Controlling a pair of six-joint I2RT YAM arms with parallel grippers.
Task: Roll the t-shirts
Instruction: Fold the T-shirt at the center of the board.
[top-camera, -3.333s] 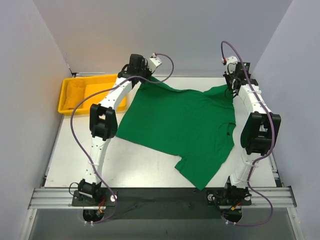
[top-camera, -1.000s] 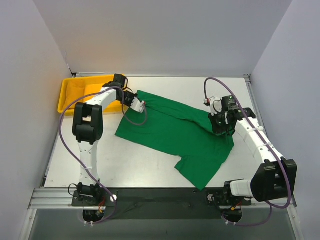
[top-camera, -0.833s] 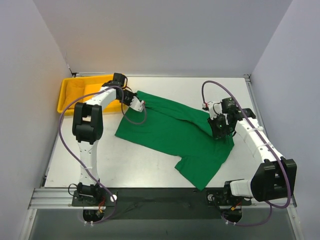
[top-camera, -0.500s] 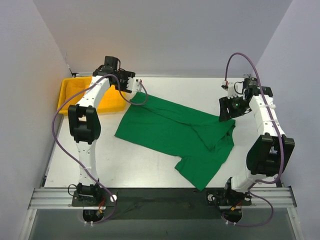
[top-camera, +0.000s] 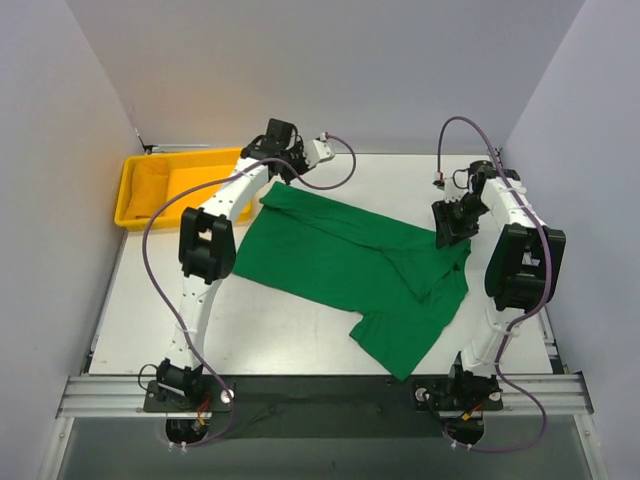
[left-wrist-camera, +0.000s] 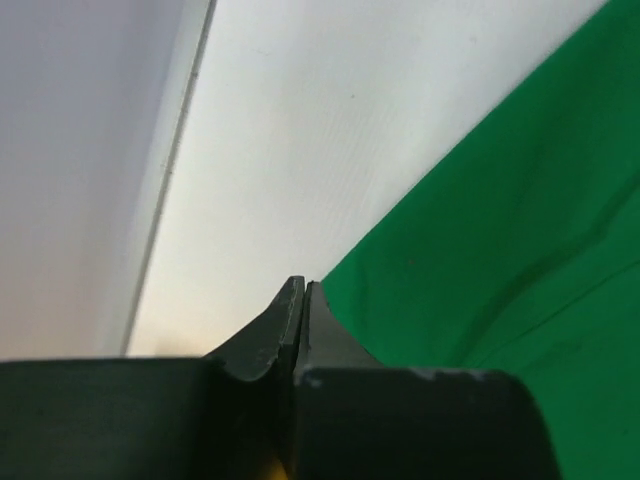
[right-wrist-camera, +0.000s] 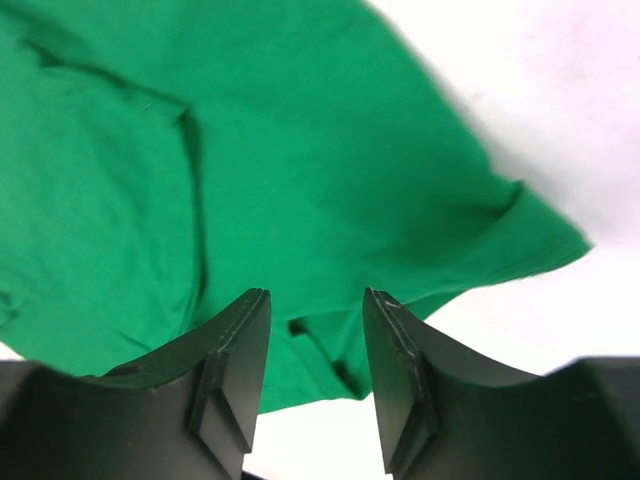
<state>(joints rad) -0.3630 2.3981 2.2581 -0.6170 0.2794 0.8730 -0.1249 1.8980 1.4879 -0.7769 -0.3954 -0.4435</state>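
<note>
The t-shirt's (top-camera: 340, 245) far edge is now folded inward, so it lies as a narrower band across the counter (top-camera: 280, 330), probably ready for rolling. The left pincer (left-wrist-camera: 302, 295) is clenched at the shirt's far-left corner. The right pincer (right-wrist-camera: 315, 300) hovers released over the right sleeve, with both arms reaching far.

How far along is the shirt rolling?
Done: the green t-shirt looks folded inward along its far edge. In hand: the left gripper is shut at its far-left corner; the right gripper hangs open over its right side. Left: the rolling; no roll shows.
</note>
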